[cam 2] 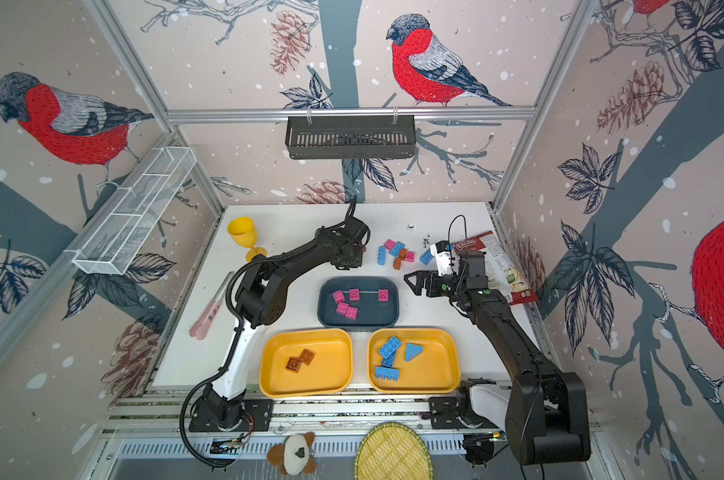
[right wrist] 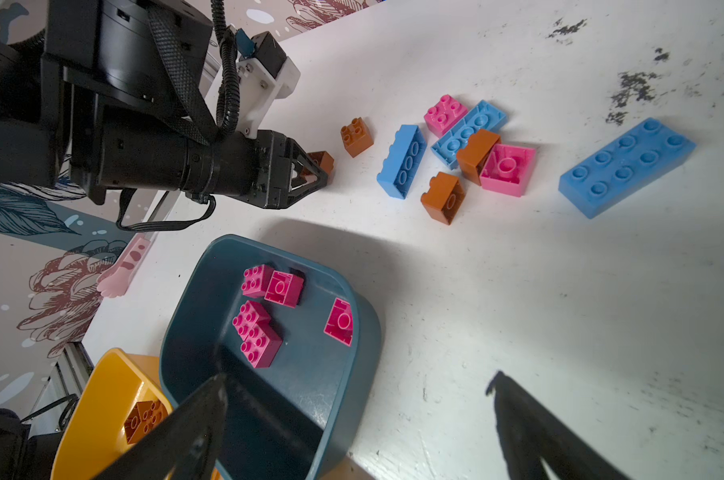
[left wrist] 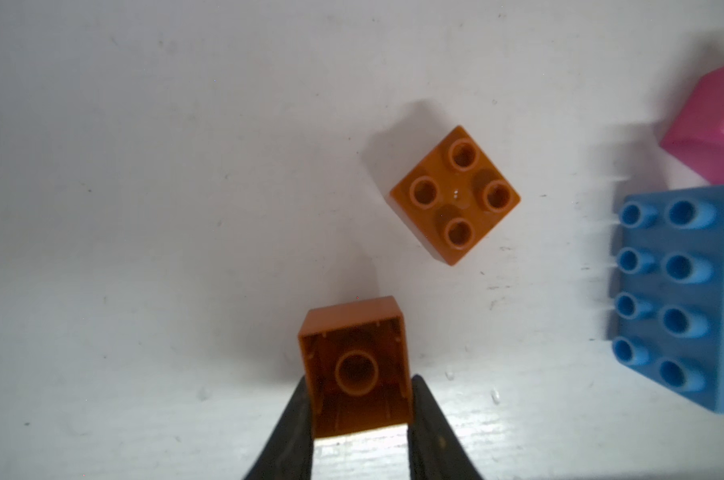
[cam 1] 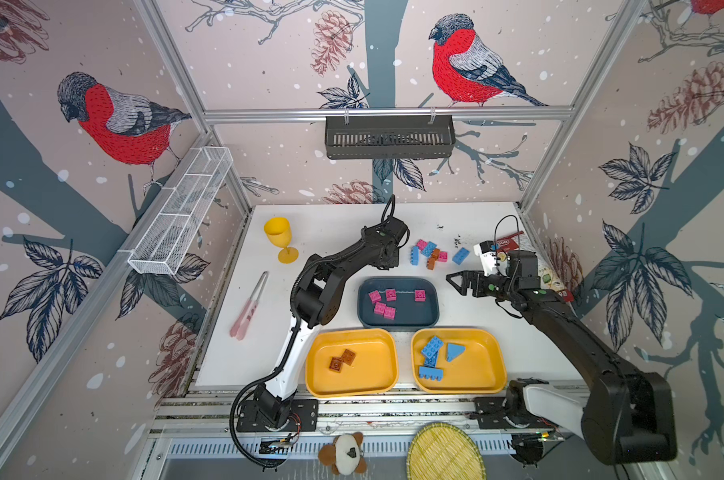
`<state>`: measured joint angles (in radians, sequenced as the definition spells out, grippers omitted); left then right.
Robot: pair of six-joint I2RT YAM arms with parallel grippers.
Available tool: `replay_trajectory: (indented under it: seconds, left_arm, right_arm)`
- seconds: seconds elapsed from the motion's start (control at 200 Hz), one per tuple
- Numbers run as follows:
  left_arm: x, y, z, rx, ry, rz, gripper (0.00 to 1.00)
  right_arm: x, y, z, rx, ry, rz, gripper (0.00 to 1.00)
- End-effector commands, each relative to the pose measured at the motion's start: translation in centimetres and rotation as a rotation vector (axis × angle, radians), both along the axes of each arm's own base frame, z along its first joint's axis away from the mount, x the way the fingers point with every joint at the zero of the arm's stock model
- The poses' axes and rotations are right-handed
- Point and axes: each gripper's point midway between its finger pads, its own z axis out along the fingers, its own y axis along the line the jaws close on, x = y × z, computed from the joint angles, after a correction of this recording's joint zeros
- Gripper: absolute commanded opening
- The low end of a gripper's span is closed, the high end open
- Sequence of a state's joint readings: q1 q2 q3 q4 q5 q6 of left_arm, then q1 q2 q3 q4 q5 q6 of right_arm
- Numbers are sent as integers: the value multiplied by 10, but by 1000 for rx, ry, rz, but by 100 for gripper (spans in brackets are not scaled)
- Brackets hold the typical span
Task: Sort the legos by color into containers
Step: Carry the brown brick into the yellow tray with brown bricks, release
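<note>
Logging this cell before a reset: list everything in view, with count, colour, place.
teal tray: 1, teal, table centre
yellow trays: 2, yellow, front
pink bricks: 5, pink, teal tray
brown bricks: 2, brown, left yellow tray
blue bricks: at least 3, blue, right yellow tray
loose bricks: 3 blue, 2 pink, 3 brown, table back
goblet: 1, yellow, back left
tongs: 1, pink, left side
snack packet: 1, white, red, right edge
slotted basket: 1, black, back wall
mesh basket: 1, white, left wall
plush toy: 1, brown, white, beyond front rail
woven tray: 1, yellow, beyond front rail
left tool: 1, black, shut on brown brick
right tool: 1, black, open, near teal tray
</note>
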<state>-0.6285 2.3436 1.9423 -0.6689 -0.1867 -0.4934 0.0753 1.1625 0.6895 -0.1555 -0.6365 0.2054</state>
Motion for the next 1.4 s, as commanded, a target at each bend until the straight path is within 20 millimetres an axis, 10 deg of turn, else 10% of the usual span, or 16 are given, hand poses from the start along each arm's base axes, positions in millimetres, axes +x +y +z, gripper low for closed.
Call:
replay_trajectory:
  seconds: [0.0, 0.37, 0.836, 1.141, 1.396]
  left_arm:
    - [5, 1, 14, 10, -22, -23, 19]
    - [-29, 3, 85, -54, -45, -178, 21]
    - [-213, 38, 142, -253, 146, -420, 22]
    - [-300, 64, 96, -324, 347, -402, 22]
    - [-319, 82, 51, -259, 450, -369, 42]
  right_arm:
    - [2, 2, 7, 5, -37, 16, 99]
    - [7, 3, 16, 16, -58, 15, 99]
    - [13, 17, 25, 23, -74, 65, 99]
    - [17, 29, 28, 2, -75, 104, 99]
    - [21, 38, 20, -32, -65, 119, 100]
